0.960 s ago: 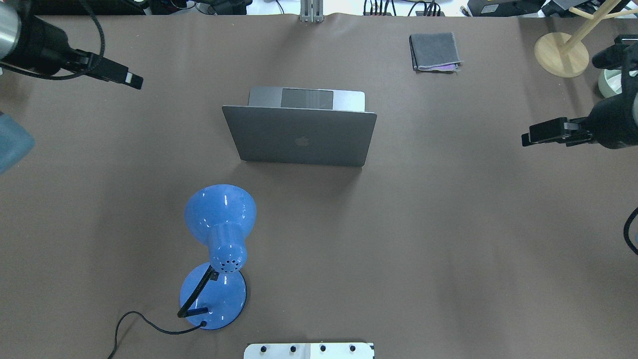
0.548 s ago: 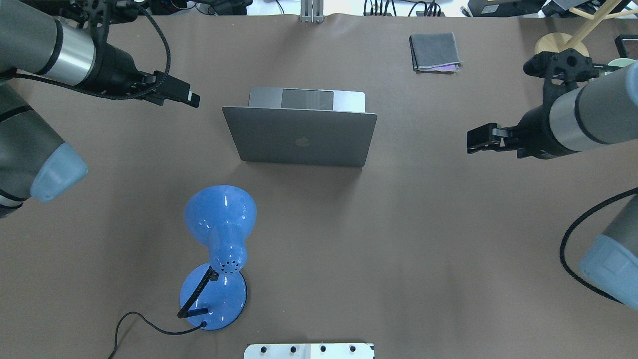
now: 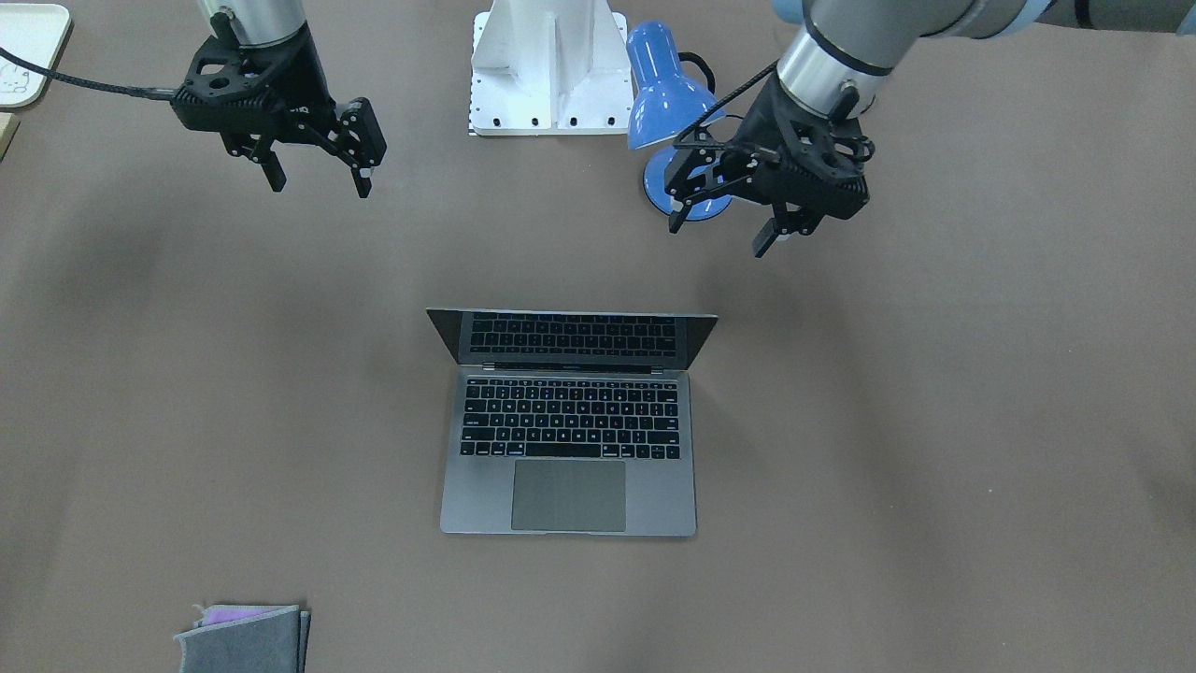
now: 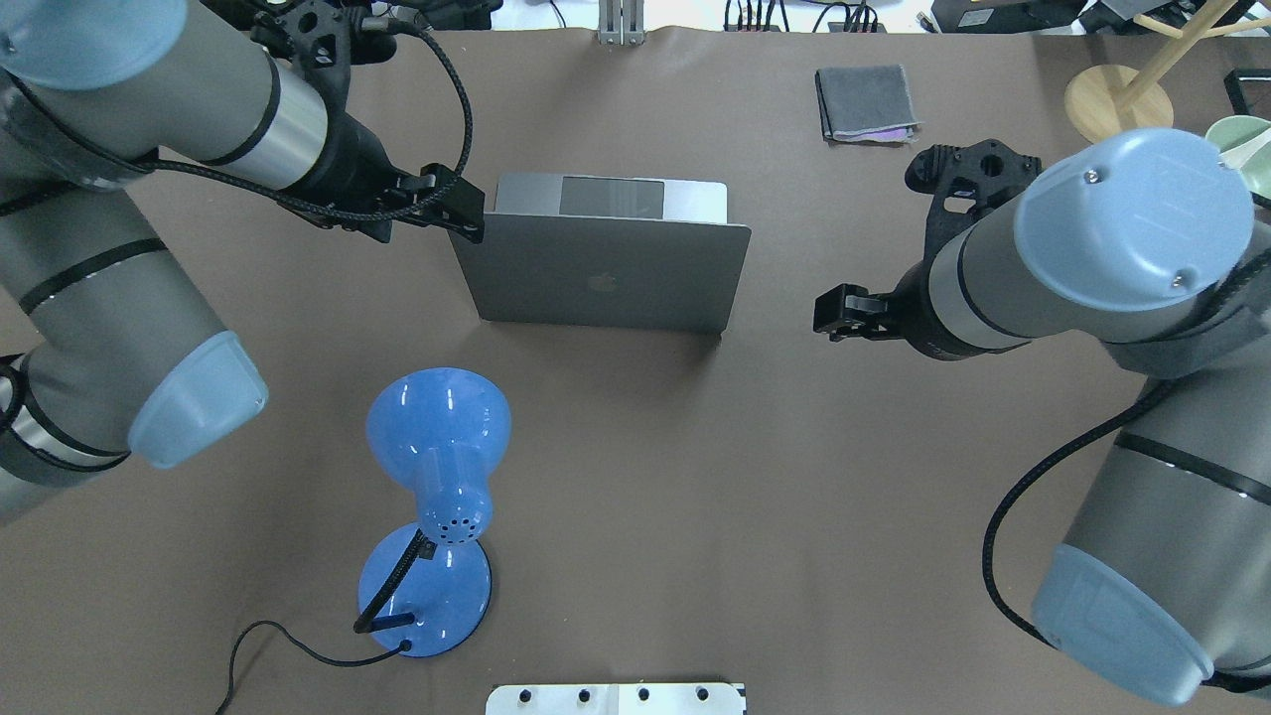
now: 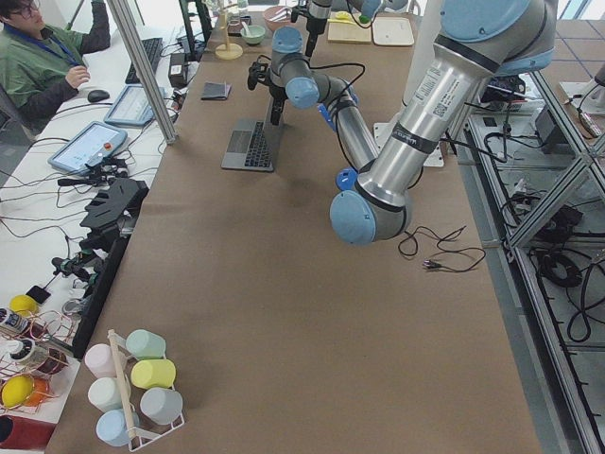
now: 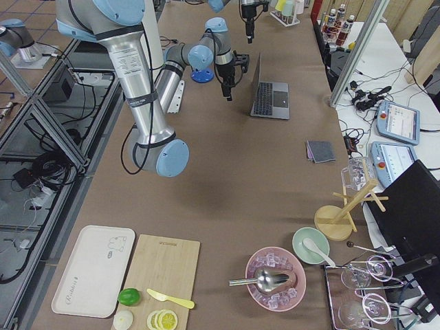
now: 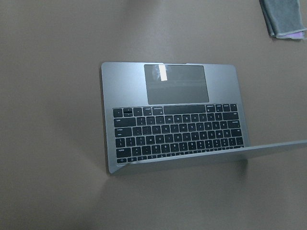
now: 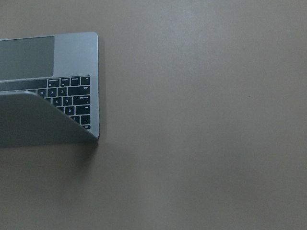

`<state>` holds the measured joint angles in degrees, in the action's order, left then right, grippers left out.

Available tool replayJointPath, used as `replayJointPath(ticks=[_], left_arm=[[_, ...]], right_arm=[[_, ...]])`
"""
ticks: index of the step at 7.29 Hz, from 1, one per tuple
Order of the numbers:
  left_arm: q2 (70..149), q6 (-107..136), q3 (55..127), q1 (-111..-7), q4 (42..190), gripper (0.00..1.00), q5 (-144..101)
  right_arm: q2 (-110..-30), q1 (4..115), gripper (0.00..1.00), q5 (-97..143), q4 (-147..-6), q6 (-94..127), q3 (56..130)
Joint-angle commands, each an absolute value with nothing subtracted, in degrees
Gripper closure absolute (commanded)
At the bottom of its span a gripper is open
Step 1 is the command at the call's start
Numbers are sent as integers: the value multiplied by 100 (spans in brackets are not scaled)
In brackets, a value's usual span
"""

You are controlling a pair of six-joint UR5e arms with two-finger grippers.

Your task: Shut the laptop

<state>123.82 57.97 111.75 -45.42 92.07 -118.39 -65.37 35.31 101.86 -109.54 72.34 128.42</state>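
The silver-grey laptop [image 4: 606, 273] stands open in the middle of the table, lid up with the apple logo facing the robot. Its keys and trackpad show in the front view [image 3: 570, 430] and in the left wrist view [image 7: 172, 124]. Its right corner shows in the right wrist view [image 8: 76, 96]. My left gripper [image 4: 465, 214] is open and empty, in the air by the lid's upper left corner [image 3: 719, 234]. My right gripper [image 4: 829, 313] is open and empty, off the lid's right edge with a gap between them [image 3: 320, 185].
A blue desk lamp [image 4: 437, 437] with a black cable stands on the robot's side of the laptop, towards the left. A folded grey cloth lies at the far right. A wooden stand [image 4: 1117, 107] is at the far right corner.
Both arms have swung in from the table's sides towards the laptop. The left gripper has reached the lid's left corner, and the right gripper has moved closer to its right edge. The laptop has not moved.
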Motion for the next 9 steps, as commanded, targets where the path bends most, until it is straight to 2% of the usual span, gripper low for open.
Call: replayJointPath(ticks=[1, 3, 4, 5, 7, 8, 9], left_arm=[[12707, 5783, 10918, -4351, 8869, 2, -11470], [12832, 5713, 10653, -4133, 8877, 3, -11173], [12910, 5608, 10539, -4061, 8877, 11, -11049], [12920, 5599, 10512, -4034, 8886, 31, -11048], [12902, 5433, 10459, -4034, 8886, 79, -11048], [12885, 5327, 10450, -4034, 8877, 100, -11048], [12885, 5317, 10441, -4034, 8877, 100, -11048]], right_arm=[[-6058, 3305, 15, 10064, -11276, 7487, 12587], [-5679, 3235, 29, 10072, -11382, 7594, 12288], [-5504, 3234, 42, 10072, -11373, 7594, 12096], [-5337, 3234, 59, 10081, -11373, 7594, 11911], [-5238, 3243, 95, 10090, -11356, 7594, 11795], [-5212, 3243, 100, 10081, -11355, 7594, 11786], [-5195, 3261, 100, 10072, -11338, 7594, 11725]])
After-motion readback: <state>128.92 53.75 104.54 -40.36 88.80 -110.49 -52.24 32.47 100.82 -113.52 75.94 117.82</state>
